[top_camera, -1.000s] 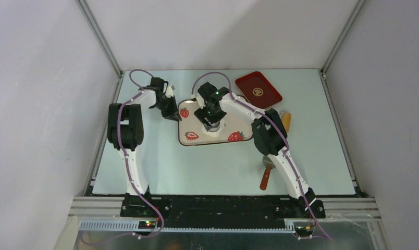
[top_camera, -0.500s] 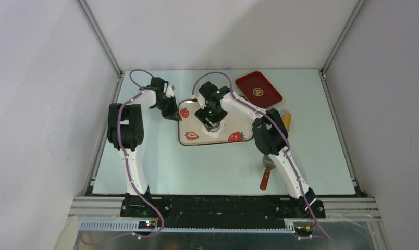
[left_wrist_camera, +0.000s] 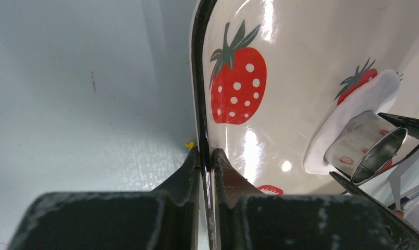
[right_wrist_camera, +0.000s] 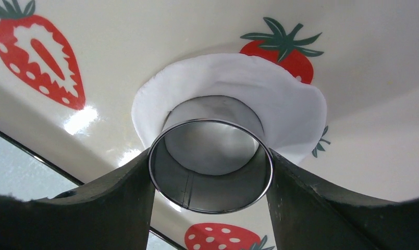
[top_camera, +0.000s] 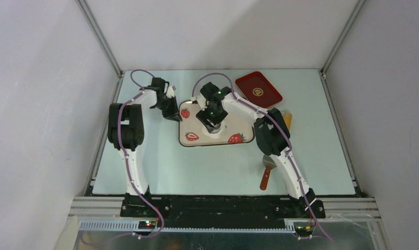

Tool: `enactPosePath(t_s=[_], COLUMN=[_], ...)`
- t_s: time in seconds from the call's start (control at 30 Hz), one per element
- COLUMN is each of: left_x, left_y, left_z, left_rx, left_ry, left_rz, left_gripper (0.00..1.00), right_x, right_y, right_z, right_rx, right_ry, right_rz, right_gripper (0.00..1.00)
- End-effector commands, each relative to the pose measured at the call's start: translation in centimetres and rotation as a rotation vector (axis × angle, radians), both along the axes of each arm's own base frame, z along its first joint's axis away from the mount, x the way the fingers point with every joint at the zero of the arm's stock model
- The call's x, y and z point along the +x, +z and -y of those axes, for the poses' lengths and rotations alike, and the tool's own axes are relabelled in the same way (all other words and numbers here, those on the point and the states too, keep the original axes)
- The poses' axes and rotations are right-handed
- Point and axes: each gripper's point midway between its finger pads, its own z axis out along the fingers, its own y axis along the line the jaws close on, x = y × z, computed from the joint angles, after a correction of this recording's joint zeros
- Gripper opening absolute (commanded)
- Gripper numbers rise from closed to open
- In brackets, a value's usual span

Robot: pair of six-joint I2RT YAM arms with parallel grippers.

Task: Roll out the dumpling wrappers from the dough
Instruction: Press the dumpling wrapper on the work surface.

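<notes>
A flattened white dough piece (right_wrist_camera: 233,78) lies on the cream strawberry-print tray (top_camera: 218,143), partly over a printed strawberry. My right gripper (right_wrist_camera: 211,156) is shut on a silvery round cutter ring (right_wrist_camera: 211,177), whose far end presses down on the dough. From above, the right gripper (top_camera: 212,124) stands over the tray's middle and hides the dough. My left gripper (left_wrist_camera: 207,153) is shut on the tray's black left rim (left_wrist_camera: 198,78), near the middle of that side. The left wrist view also shows the dough (left_wrist_camera: 353,109) and the cutter (left_wrist_camera: 371,148).
A dark red tray (top_camera: 258,89) lies at the back right. An orange-brown wooden tool (top_camera: 286,121) shows behind the right arm. A scraper with a red handle (top_camera: 266,174) lies near the right arm's base. Grey walls close in the table.
My right gripper with the cutter has shifted slightly to the right. The left gripper stays clamped on the rim.
</notes>
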Motion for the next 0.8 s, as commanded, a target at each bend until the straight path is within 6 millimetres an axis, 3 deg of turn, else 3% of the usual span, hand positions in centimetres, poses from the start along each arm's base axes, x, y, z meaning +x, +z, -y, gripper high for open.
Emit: enactPosePath(t_s=[0.0,0.5,0.77], left_x=[-0.1,0.1,-0.1], left_y=[-0.6,-0.5,-0.5], left_z=[-0.9,-1.2,-1.2], left_rx=[0.080,0.096,0.093], left_ry=[-0.014,-0.003,-0.001], left_rz=[0.014,0.020,0.014], left_gripper=[0.00,0.00,0.00], right_x=[-1.9,-4.7,-2.5], right_y=[2.9,2.8,2.4], right_z=[0.0,0.1,0.1], right_rx=[0.030,0.070,0.051], right_ry=[0.104,0.207,0.114], right_rz=[-0.011,-0.107,-0.042], right_gripper=[0.21,0.14,0.17])
